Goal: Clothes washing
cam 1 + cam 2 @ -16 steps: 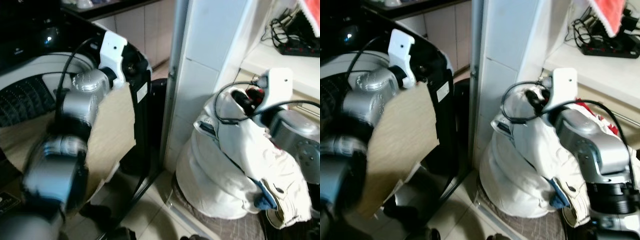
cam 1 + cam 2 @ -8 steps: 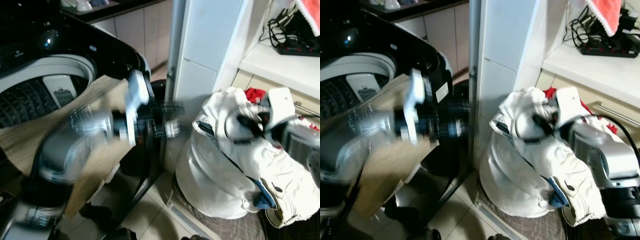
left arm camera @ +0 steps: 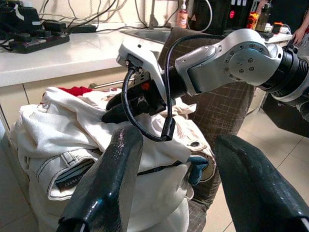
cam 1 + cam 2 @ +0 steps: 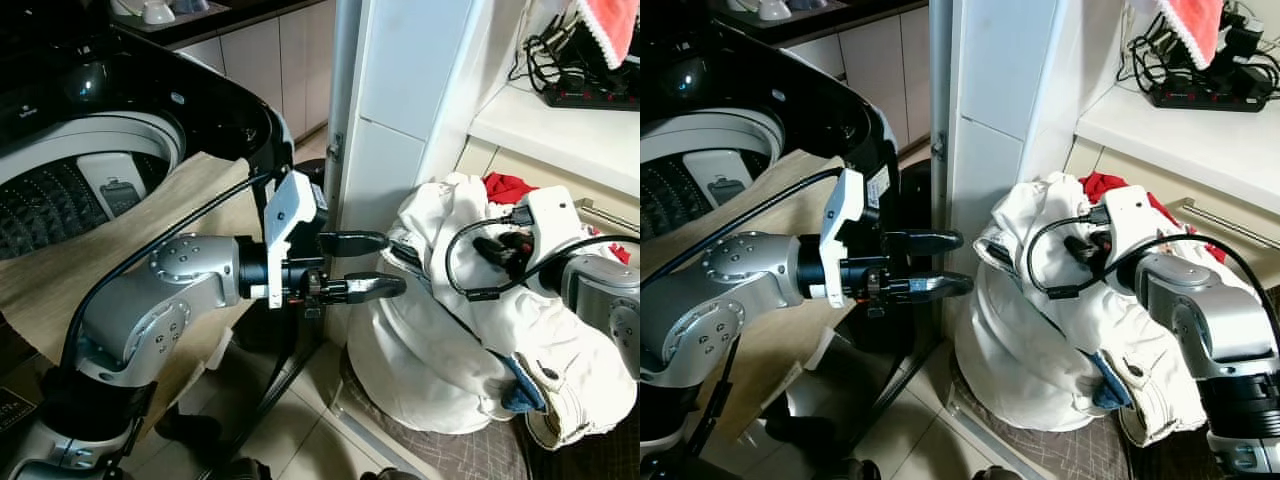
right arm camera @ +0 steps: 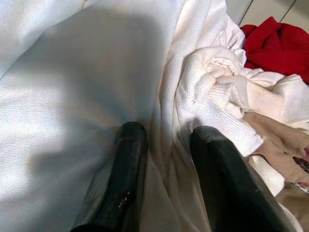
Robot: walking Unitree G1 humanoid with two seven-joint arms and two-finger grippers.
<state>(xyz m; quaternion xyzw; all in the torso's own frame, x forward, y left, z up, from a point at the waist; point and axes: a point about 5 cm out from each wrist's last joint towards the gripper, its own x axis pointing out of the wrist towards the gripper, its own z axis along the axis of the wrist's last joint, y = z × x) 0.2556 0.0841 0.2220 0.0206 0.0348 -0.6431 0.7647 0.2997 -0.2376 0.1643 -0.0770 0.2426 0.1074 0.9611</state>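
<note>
Left pincer (image 4: 368,266) swung from washer (image 4: 90,170), toward laundry (image 4: 450,330)

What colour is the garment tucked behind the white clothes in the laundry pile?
Red garment, clearest in the right wrist view, behind the white clothes.

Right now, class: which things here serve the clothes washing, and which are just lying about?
Belong to the job:
washing machine
white clothes pile
red garment
left gripper, open
right gripper, in the pile

Lying about:
power strip
cardboard sheet
</note>
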